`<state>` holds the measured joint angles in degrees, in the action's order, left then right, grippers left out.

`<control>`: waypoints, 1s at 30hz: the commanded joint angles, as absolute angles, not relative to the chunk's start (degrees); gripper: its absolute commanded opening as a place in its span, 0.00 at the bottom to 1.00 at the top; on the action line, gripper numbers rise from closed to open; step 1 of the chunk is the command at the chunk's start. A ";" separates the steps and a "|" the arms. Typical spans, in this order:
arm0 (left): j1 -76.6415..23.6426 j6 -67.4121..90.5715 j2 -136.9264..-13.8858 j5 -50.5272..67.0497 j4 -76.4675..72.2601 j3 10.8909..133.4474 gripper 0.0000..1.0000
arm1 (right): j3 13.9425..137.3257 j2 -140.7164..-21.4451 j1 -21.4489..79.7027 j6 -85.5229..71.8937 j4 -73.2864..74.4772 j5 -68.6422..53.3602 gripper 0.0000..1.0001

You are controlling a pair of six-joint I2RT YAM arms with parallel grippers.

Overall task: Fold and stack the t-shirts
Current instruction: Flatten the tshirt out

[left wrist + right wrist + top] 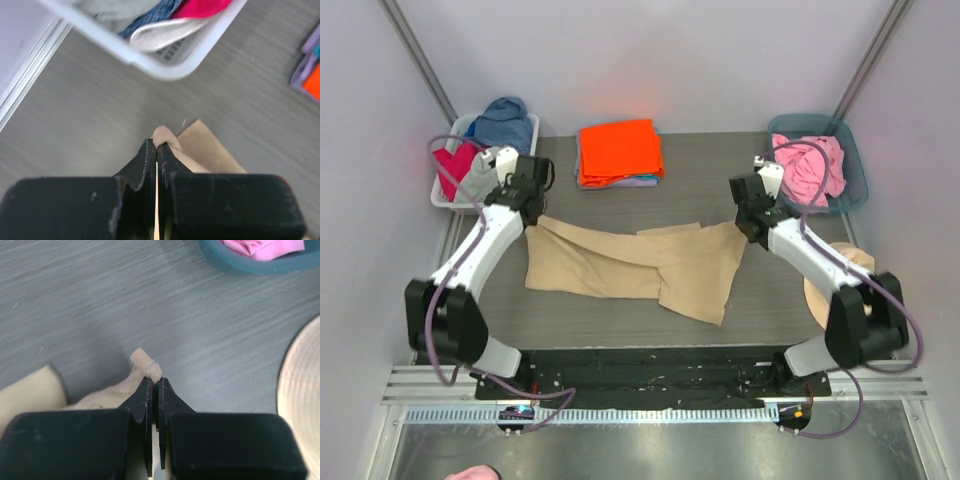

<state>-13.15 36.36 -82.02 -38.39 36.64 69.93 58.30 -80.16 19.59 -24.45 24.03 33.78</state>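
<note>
A tan t-shirt (640, 265) lies spread and rumpled across the middle of the table. My left gripper (533, 215) is shut on its far-left corner; the pinched cloth (167, 136) sticks out past the fingertips. My right gripper (748, 222) is shut on its far-right corner, a rolled bit of tan cloth (146, 363) showing above the tips. A folded bright orange t-shirt (618, 150) lies on lavender ones (642, 182) at the back centre. A pink t-shirt (810, 168) fills the teal bin.
A white basket (445, 190) at the back left holds blue, red and grey clothes; its rim (165, 70) is just beyond my left gripper. The teal bin (855, 180) stands at the back right. A straw hat (840, 285) lies at the right, under the right arm.
</note>
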 commanded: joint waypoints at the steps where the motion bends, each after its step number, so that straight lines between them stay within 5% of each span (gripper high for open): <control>1: -10.11 32.26 -91.37 -38.50 27.69 81.79 0.00 | 65.47 -91.63 15.03 -23.20 12.04 31.91 0.04; 2: -10.02 31.82 -93.06 -38.41 27.42 82.87 0.00 | 66.61 -92.80 14.33 -23.38 11.87 31.64 0.29; 5: -9.75 31.11 -96.68 -37.44 27.68 85.51 0.00 | 66.71 -93.78 14.24 -24.17 11.07 31.47 0.72; 8: -9.76 31.64 -96.42 -35.34 27.60 84.47 0.00 | 64.61 -89.24 14.24 -24.52 12.12 31.03 0.83; 14: -9.76 33.57 -92.30 -32.52 27.16 78.23 0.00 | 56.98 -74.64 14.41 -27.49 20.63 25.15 0.86; 22: -10.63 35.07 -88.60 -29.97 28.65 72.87 0.00 | 44.22 -56.36 20.73 -37.96 29.88 16.43 0.72; 30: -10.55 34.72 -84.82 -29.18 30.32 69.70 0.00 | 35.60 -56.43 30.93 -47.01 28.31 18.37 0.72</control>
